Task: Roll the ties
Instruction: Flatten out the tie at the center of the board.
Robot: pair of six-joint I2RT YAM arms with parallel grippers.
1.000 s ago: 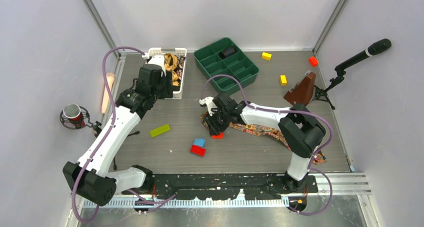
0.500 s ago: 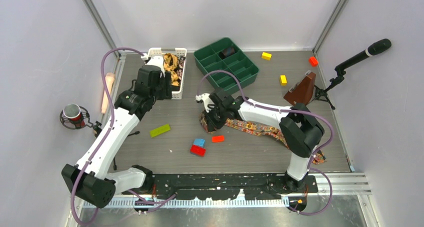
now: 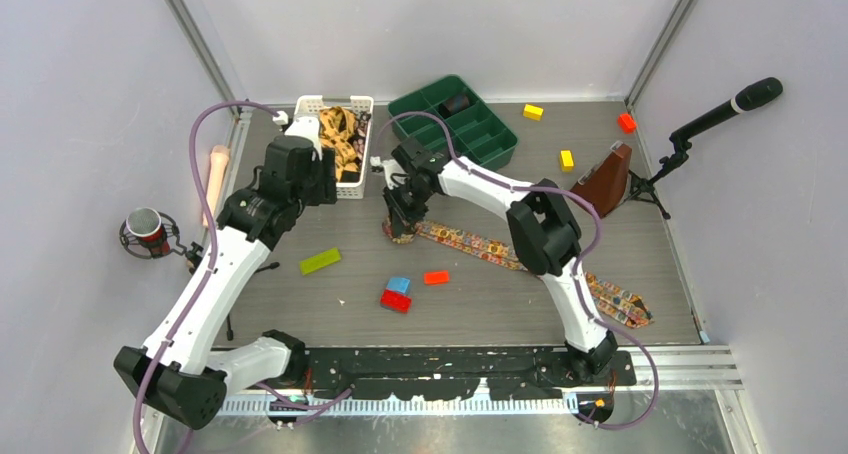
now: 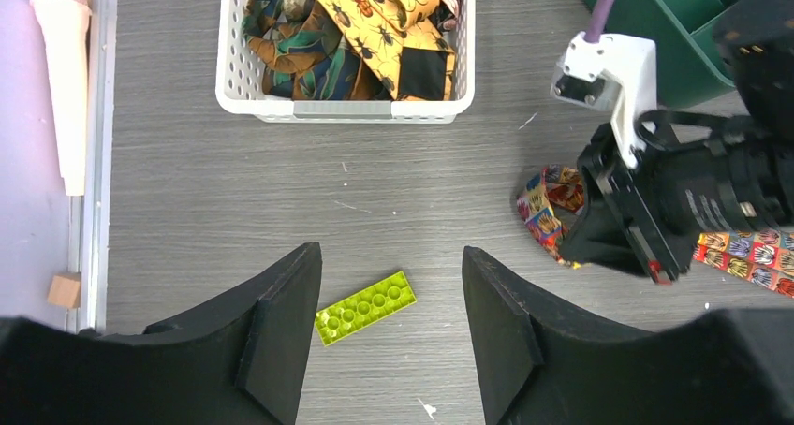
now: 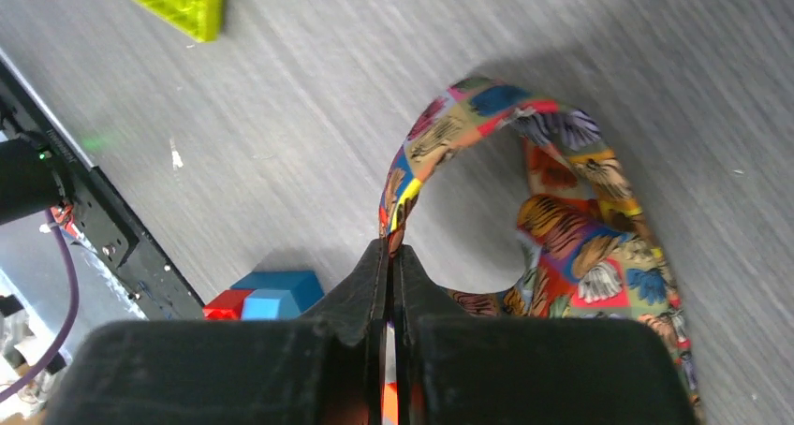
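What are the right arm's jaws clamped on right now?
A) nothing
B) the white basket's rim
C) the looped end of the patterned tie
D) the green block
C: the right wrist view shows the jaws shut on the edge of the tie, where its end curls into a loop.

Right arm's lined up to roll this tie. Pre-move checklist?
1. Right jaws shut on the tie end: ok.
2. Starter loop tight: not ok, it gapes.
3. Rest of tie flat on the table: cannot tell, middle hidden under right arm.
4. Orange brick apart from tie: ok.
5. Left jaws open, empty, away from tie: ok.
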